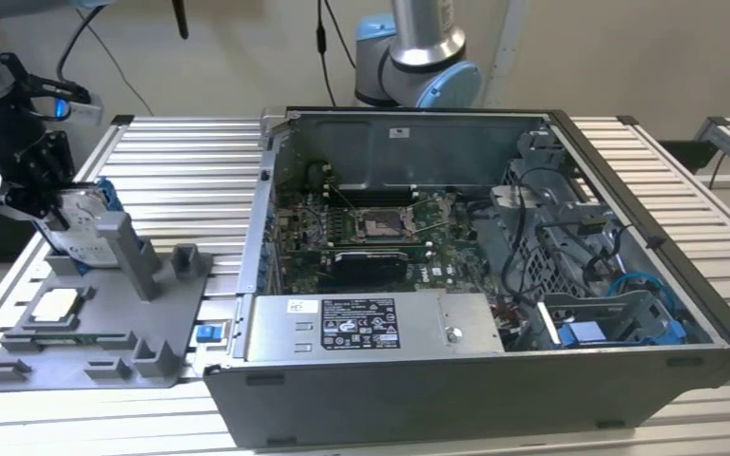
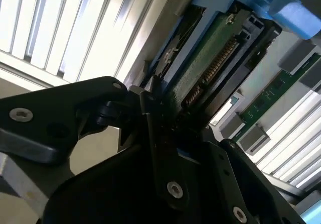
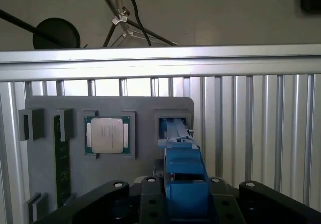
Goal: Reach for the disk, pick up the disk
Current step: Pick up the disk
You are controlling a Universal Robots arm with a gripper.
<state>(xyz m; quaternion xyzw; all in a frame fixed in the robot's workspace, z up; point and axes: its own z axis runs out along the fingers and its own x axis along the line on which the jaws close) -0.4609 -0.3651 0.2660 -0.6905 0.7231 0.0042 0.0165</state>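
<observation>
— Where do we find the disk (image 1: 83, 226)?

— We see it standing on edge at the exterior view's left, over the far end of the grey holder plate (image 1: 149, 318), which lies on the slatted tabletop (image 1: 187, 161). Its silver face with the white label shows just behind a tall grey post (image 1: 126, 249) of the plate.

— And the hand (image 1: 50, 211)?

— We see it right at the disk, on the side away from the open computer case (image 1: 669, 313). In the second wrist view the black fingers (image 2: 152, 128) lie against the disk's sides. The green circuit board (image 2: 200, 66) and its row of contacts run away between them. So we take the hand as clenched on the disk.

— Does the first wrist view agree?

— We think so. There the blue bracket (image 3: 184, 184) sits tight between the black parts of the hand, and the disk's far end reaches to a slot (image 3: 173, 123) in the plate. Whether that end rests in the slot or hangs just clear of it, we cannot tell.

— What else do we see on the plate?

— A square silver chip (image 3: 106, 135) lies in its own recess just beside the slot. A green memory strip (image 3: 61, 158) lies beyond the chip, apart from the disk.

— And the case?

— We see it on the tabletop at the exterior view's right, well apart from the hand, open on top with its board exposed.
</observation>
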